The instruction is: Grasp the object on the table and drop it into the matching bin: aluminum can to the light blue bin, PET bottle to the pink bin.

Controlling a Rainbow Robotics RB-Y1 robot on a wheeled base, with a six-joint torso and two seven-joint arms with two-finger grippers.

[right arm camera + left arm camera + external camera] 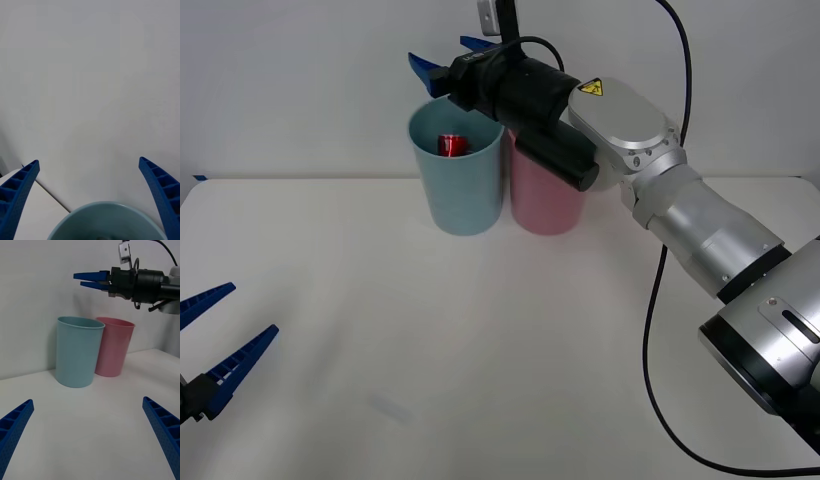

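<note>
The small red aluminum can (452, 145) lies inside the light blue bin (458, 190), its red side showing below the rim. My right gripper (442, 55) hangs open just above that bin, with nothing between its blue fingers. From the right wrist the bin's rim (108, 221) curves below the open right gripper (89, 161). The pink bin (545, 205) stands touching the blue one on its right, partly behind my right arm. Low at the table's near left, my left gripper (252, 310) stays open and empty. Its wrist view faces the light blue bin (78, 352), the pink bin (114, 348) and the right gripper (78, 280).
The white table (480, 350) spreads wide in front of the two bins. A black cable (650, 330) loops down beside my right arm. A plain pale wall rises right behind the bins.
</note>
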